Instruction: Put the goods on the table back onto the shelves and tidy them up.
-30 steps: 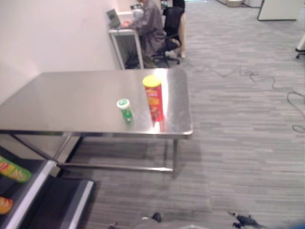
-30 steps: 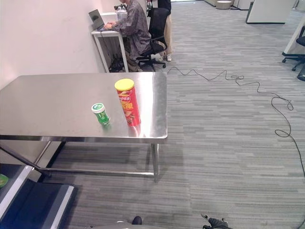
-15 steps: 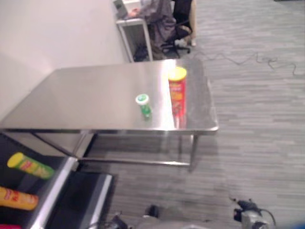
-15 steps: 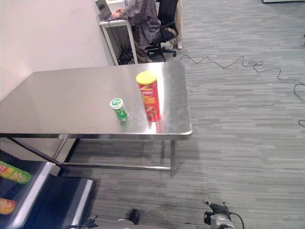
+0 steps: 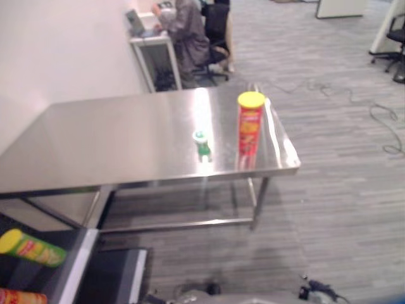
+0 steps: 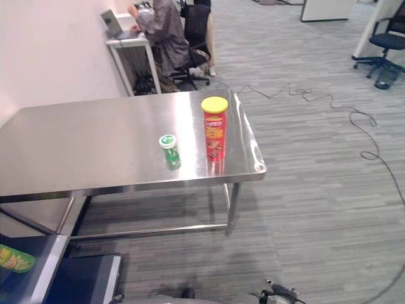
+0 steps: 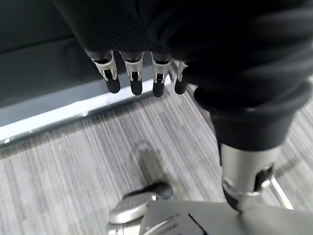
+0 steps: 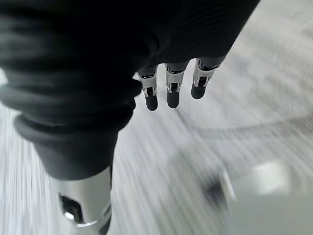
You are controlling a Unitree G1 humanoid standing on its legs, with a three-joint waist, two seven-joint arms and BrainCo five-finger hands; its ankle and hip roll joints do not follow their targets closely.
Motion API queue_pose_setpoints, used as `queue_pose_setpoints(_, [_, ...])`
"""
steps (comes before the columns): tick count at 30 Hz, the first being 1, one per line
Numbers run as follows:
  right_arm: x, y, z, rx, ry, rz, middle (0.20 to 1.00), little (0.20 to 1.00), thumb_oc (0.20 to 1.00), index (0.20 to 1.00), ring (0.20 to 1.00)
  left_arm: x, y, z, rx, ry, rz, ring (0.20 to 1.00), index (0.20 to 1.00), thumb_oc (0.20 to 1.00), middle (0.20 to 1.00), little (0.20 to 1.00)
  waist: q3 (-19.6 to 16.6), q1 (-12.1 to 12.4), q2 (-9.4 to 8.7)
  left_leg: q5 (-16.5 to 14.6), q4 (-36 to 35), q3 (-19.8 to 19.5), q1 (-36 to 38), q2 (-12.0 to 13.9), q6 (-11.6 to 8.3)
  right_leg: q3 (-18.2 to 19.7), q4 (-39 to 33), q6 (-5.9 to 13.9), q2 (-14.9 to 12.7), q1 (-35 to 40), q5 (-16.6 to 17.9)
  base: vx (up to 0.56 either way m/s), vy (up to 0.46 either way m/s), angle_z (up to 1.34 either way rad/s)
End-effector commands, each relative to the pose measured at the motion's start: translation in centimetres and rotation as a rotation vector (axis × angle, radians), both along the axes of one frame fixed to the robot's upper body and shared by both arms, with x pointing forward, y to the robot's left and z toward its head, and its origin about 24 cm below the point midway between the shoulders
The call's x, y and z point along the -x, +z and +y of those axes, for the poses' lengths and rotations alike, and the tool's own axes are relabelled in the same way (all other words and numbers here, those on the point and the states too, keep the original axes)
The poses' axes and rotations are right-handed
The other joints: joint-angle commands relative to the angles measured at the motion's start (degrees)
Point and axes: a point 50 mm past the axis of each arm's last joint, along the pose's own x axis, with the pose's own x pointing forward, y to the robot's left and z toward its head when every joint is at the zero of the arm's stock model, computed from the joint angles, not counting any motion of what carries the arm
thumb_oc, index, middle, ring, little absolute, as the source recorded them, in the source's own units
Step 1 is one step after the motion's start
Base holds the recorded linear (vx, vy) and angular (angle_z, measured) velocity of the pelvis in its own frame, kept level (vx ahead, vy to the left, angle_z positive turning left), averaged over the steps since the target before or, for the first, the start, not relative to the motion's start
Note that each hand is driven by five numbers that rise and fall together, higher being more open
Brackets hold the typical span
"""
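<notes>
Upright on the steel table (image 6: 76, 145) stand red can (image 6: 214, 128) and green bottle (image 6: 169, 151); both robot hands (image 7: 146, 73) (image 8: 171, 83) hang released.

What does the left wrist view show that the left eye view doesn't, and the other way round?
Left wrist view: the left hand, fingers straight and holding nothing, hanging beside a dark shelf base with a pale edge.
Left eye view: the stainless steel table carrying a tall red tube with a yellow lid and a small green bottle with a white cap, plus a green can with a yellow lid lying on the shelf at lower left.
Both: the grey striped carpet floor.
</notes>
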Motion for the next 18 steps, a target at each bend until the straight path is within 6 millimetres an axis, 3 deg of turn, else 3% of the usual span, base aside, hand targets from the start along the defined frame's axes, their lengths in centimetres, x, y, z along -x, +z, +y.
queue_pose_setpoints(1, [-2.2, 4.1, -6.3, 0.316, -0.039, -0.152, 1.000, 1.000, 1.000, 1.000, 1.000, -2.5, 0.1, -1.8, 0.061, -0.063, -0.065, 1.000, 1.000, 1.000, 1.000, 1.000, 0.5, -0.7, -1.85, -4.9, 2.0, -3.1, -1.0, -3.5, 0.81, 1.4, -2.1, 0.73, 1.5, -3.8, 4.3, 0.01, -0.067, 0.57])
queue_pose_setpoints(2, [-2.0, 5.1, -7.7, 0.396, -0.084, -0.186, 1.000, 1.000, 1.000, 1.000, 1.000, -2.8, 0.2, -1.5, 0.032, -0.083, -0.063, 1.000, 1.000, 1.000, 1.000, 1.000, 0.2, -0.9, -2.66, -5.2, 2.5, -4.3, -1.5, -4.0, 0.86, 2.8, -3.0, 0.23, 1.9, -2.9, 4.9, 0.02, -0.080, 0.56])
queue_pose_setpoints(3, [-3.2, 6.8, -8.5, 0.466, -0.046, -0.262, 1.000, 1.000, 1.000, 1.000, 1.000, -2.7, 0.2, -1.4, 0.017, -0.109, -0.048, 1.000, 1.000, 1.000, 1.000, 1.000, -0.4, -1.2, -2.92, -5.2, 2.4, -4.3, -1.6, -3.8, 0.74, 4.6, -4.0, -0.14, 2.8, -2.2, 5.0, 0.10, -0.097, 0.25])
queue_pose_setpoints(5, [-3.6, 10.0, -11.0, 0.605, -0.069, -0.353, 1.000, 1.000, 1.000, 1.000, 1.000, -2.8, 0.1, -1.7, 0.025, -0.138, -0.053, 1.000, 1.000, 1.000, 1.000, 1.000, -1.9, -1.5, -2.90, -5.4, 1.7, -4.4, -1.0, -3.2, 0.44, 5.6, -6.5, -0.37, 3.1, -0.6, 5.7, 0.13, -0.084, -0.08])
queue_pose_setpoints(6, [-4.0, 12.2, -12.2, 0.697, -0.067, -0.415, 1.000, 1.000, 1.000, 1.000, 1.000, -2.9, 0.1, -2.1, 0.038, -0.182, -0.058, 1.000, 1.000, 1.000, 1.000, 1.000, -2.6, -1.6, -2.82, -5.6, 1.5, -4.7, -0.8, -2.8, 0.38, 5.5, -7.6, -0.45, 3.1, 0.2, 5.8, 0.13, -0.091, -0.16])
queue_pose_setpoints(7, [-4.9, 16.1, -13.4, 0.875, -0.007, -0.488, 1.000, 1.000, 1.000, 1.000, 1.000, -3.7, 0.2, -3.1, 0.066, -0.293, -0.075, 1.000, 1.000, 1.000, 1.000, 1.000, -3.5, -2.0, -2.87, -5.5, 1.2, -5.2, -0.5, -2.4, 0.21, 5.3, -8.7, -0.38, 2.8, 0.7, 6.2, 0.12, -0.077, -0.08])
queue_pose_setpoints(8, [-5.6, 18.3, -13.5, 0.951, 0.024, -0.556, 1.000, 1.000, 1.000, 1.000, 1.000, -3.9, 0.2, -3.6, 0.073, -0.352, -0.081, 1.000, 1.000, 1.000, 1.000, 1.000, -3.8, -2.2, -2.77, -5.6, 0.9, -5.6, -0.1, -2.2, 0.27, 5.1, -9.2, -0.42, 2.6, 1.2, 6.3, 0.10, -0.063, 0.06])
queue_pose_setpoints(11, [-7.6, 23.0, -12.0, 1.042, 0.137, -0.785, 1.000, 1.000, 1.000, 1.000, 1.000, -3.6, 0.1, -4.0, 0.080, -0.384, -0.063, 1.000, 1.000, 1.000, 1.000, 1.000, -4.6, -2.4, -2.75, -6.0, 0.4, -5.9, 0.9, -1.7, 0.33, 4.8, -10.2, -0.50, 2.2, 2.2, 6.3, 0.07, -0.031, 0.05])
queue_pose_setpoints(14, [-8.0, 24.5, -11.1, 1.055, 0.204, -0.859, 1.000, 1.000, 1.000, 1.000, 1.000, -3.6, 0.1, -3.8, 0.089, -0.366, -0.067, 1.000, 1.000, 1.000, 1.000, 1.000, -4.9, -2.5, -2.90, -6.2, 0.2, -5.8, 1.2, -1.5, 0.28, 4.8, -10.3, -0.49, 2.1, 2.3, 6.2, 0.05, -0.016, -0.04])
queue_pose_setpoints(15, [-9.2, 27.3, -9.3, 1.107, 0.397, -0.953, 1.000, 1.000, 1.000, 1.000, 1.000, -3.5, 0.2, -3.2, 0.097, -0.314, -0.073, 1.000, 1.000, 1.000, 1.000, 1.000, -5.1, -2.1, -3.02, -6.2, 0.1, -5.9, 1.4, -1.2, 0.12, 4.7, -10.0, -0.51, 1.9, 2.3, 5.9, 0.05, -0.024, 0.00])
queue_pose_setpoints(16, [-9.7, 28.8, -8.0, 1.122, 0.507, -1.010, 1.000, 1.000, 1.000, 1.000, 1.000, -3.3, 0.2, -2.8, 0.098, -0.281, -0.074, 1.000, 1.000, 1.000, 1.000, 1.000, -5.1, -2.0, -3.09, -6.2, 0.0, -6.0, 1.4, -1.1, 0.04, 4.6, -10.0, -0.49, 1.8, 2.3, 5.8, 0.05, -0.033, 0.01])
queue_pose_setpoints(17, [-10.0, 30.1, -7.1, 1.145, 0.603, -1.049, 1.000, 1.000, 1.000, 1.000, 1.000, -3.1, 0.2, -2.4, 0.106, -0.251, -0.073, 1.000, 1.000, 1.000, 1.000, 1.000, -5.2, -1.7, -3.26, -6.2, 0.0, -6.1, 1.5, -1.0, -0.06, 4.3, -10.0, -0.47, 1.6, 2.3, 5.7, 0.00, 0.000, 0.00])
queue_pose_setpoints(18, [-10.0, 30.2, -7.1, 1.144, 0.605, -1.048, 1.000, 1.000, 1.000, 1.000, 1.000, -3.1, 0.2, -2.4, 0.107, -0.250, -0.072, 1.000, 1.000, 1.000, 1.000, 1.000, -5.2, -1.8, -3.22, -6.2, 0.0, -6.1, 1.5, -1.0, -0.07, 4.2, -10.0, -0.48, 1.6, 2.3, 5.7, 0.00, 0.000, 0.00])
